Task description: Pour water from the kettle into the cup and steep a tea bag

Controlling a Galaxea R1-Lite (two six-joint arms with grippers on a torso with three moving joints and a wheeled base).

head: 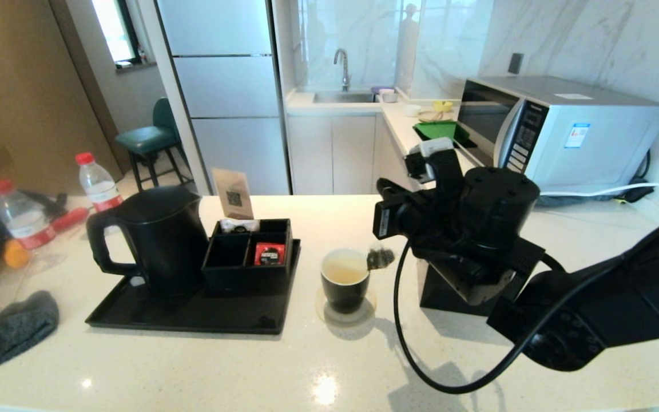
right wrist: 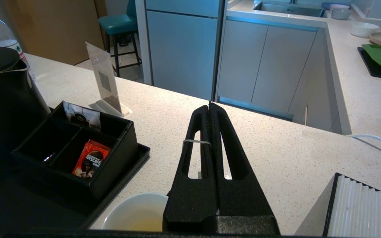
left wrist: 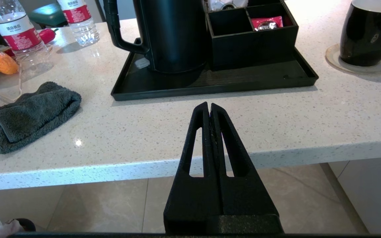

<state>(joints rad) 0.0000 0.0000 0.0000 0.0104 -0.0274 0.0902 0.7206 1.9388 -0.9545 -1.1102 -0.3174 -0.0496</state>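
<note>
The black kettle [head: 158, 240] [left wrist: 174, 33] [right wrist: 2, 99] stands upright on a black tray [head: 192, 313]. To its right the cup [head: 345, 283] [left wrist: 369, 33] [right wrist: 134, 211] sits on a round coaster and holds pale yellowish water [head: 344, 273] [right wrist: 144, 224]. My right gripper [head: 384, 187] [right wrist: 209, 105] hovers above and just right of the cup, shut on a thin white string [right wrist: 196, 142]. The dark tea bag [head: 380, 258] hangs from it beside the cup's right rim, outside the cup. My left gripper [left wrist: 209, 105] is shut and empty over the counter's front edge.
A black organiser with a red sachet [head: 269, 253] shares the tray. A black box with a white slotted top [head: 449, 292] [right wrist: 365, 205] stands right of the cup. Two bottles [head: 98, 183] and a grey cloth [head: 12, 329] lie at the left, with a microwave [head: 558, 131] at the back right.
</note>
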